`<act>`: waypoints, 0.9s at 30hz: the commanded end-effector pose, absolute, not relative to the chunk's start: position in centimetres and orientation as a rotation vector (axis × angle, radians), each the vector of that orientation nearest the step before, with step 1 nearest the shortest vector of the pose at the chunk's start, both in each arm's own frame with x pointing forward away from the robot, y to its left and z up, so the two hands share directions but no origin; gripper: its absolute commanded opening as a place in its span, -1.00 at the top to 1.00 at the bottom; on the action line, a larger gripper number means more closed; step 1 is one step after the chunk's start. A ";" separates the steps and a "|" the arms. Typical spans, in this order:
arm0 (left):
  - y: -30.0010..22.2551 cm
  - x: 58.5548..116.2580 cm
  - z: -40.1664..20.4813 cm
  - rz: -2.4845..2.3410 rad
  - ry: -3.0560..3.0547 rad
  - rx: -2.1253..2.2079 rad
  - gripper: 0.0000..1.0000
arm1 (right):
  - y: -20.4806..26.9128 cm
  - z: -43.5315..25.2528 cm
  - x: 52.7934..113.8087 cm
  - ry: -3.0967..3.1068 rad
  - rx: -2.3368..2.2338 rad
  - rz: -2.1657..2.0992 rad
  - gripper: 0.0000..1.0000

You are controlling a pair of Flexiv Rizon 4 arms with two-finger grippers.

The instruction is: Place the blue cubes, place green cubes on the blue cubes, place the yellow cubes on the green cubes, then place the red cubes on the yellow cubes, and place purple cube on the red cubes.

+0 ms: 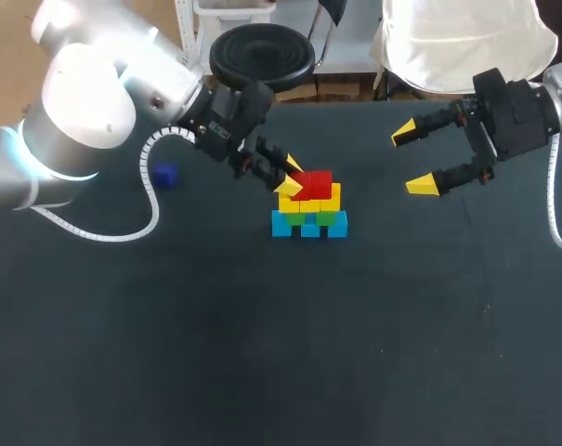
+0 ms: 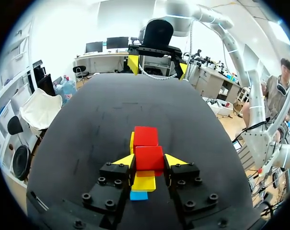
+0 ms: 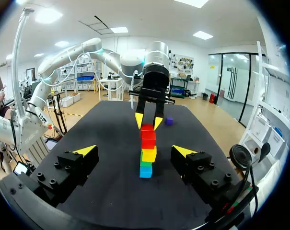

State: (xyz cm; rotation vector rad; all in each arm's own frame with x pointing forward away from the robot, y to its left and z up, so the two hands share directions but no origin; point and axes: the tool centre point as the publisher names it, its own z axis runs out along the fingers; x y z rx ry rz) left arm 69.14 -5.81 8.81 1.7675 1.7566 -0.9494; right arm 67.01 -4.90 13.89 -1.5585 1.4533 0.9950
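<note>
A stack of cubes stands mid-table: blue cubes (image 1: pixel 308 226) at the bottom, green cubes (image 1: pixel 329 218) on them, then yellow cubes (image 1: pixel 329 197), with red cubes (image 1: pixel 318 182) on top. My left gripper (image 1: pixel 293 177) is opening around the near red cube (image 2: pixel 149 157), which rests on the yellow cubes (image 2: pixel 144 183) next to a second red cube (image 2: pixel 145 135). The purple cube (image 1: pixel 163 176) lies alone on the table to the left, beside my left arm. My right gripper (image 1: pixel 418 160) hangs open and empty to the right of the stack (image 3: pixel 147 148), well apart from it.
The table top (image 1: pixel 262 353) is a dark mat. My left arm's white cable (image 1: pixel 150 200) loops low over the mat near the purple cube (image 3: pixel 169 121). A black round stool (image 1: pixel 260 56) stands just past the far edge.
</note>
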 end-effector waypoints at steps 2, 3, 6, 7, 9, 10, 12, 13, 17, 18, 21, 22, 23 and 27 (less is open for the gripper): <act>-5.9 69.1 8.9 -0.940 1.767 1.755 0.12 | -4.9 13.9 66.9 1.452 -1.557 0.994 -1.00; -5.8 69.1 8.9 -0.940 1.768 1.753 0.04 | -4.9 13.9 66.9 1.452 -1.557 0.994 -1.00; -5.8 69.2 8.9 -0.941 1.769 1.748 -0.59 | -4.9 13.9 66.9 1.452 -1.557 0.994 -1.00; -5.8 69.2 9.0 -0.940 1.770 1.747 -0.84 | -4.9 13.9 66.9 1.452 -1.557 0.994 -1.00; -5.8 69.2 9.1 -0.938 1.772 1.743 -1.00 | -4.9 13.9 66.9 1.452 -1.557 0.994 -1.00; -5.7 69.3 9.1 -0.936 1.775 1.740 -1.00 | -4.9 13.9 66.9 1.452 -1.557 0.994 -1.00; -5.6 69.4 9.1 -0.936 1.781 1.730 -1.00 | -4.9 13.9 66.9 1.452 -1.557 0.994 -1.00; -5.6 69.4 9.2 -0.934 1.783 1.726 -1.00 | -4.9 13.9 66.9 1.452 -1.557 0.994 -1.00; -4.9 69.8 9.6 -0.925 1.792 1.688 -1.00 | -4.9 13.9 66.9 1.452 -1.557 0.994 -1.00; -4.7 69.9 9.8 -0.917 1.784 1.685 -1.00 | -4.9 13.9 66.9 1.452 -1.557 0.994 -1.00; -4.1 70.3 10.4 -0.896 1.777 1.668 -1.00 | -4.9 13.9 66.9 1.452 -1.557 0.994 -1.00; -3.9 70.4 10.6 -0.887 1.770 1.663 -1.00 | -4.9 13.9 66.9 1.452 -1.557 0.994 -1.00; -3.6 70.5 10.8 -0.882 1.763 1.657 -1.00 | -4.9 13.9 66.9 1.452 -1.557 0.994 -1.00; -2.4 71.2 11.4 -0.845 1.770 1.629 -1.00 | -4.9 13.9 66.9 1.452 -1.557 0.994 -1.00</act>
